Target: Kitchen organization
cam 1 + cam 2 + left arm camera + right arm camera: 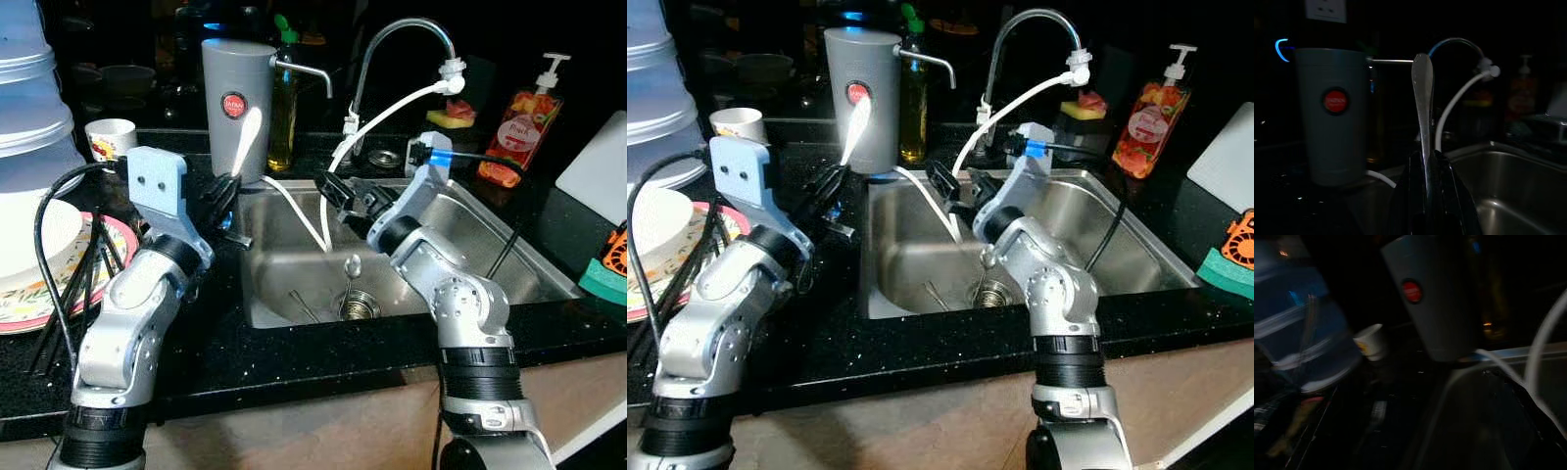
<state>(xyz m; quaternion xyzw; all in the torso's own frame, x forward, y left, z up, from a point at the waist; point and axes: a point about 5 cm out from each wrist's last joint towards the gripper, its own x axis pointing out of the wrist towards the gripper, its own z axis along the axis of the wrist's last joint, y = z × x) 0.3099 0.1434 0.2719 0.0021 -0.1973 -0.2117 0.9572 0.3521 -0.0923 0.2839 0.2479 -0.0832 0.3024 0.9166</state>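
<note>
Steel gleams between the left tool's (223, 201) fingers: a spoon (1422, 98), pinched by one end, stands upright beside the grey dispenser (235, 106) at the sink's (549, 269) left rim. Best to keep that pinch firm and the handle vertical while carrying it (it looks slippery). Both forearms angle inward over the black table (294, 348); the right tool (338, 201) hovers above the basin, and I cannot tell its spread.
</note>
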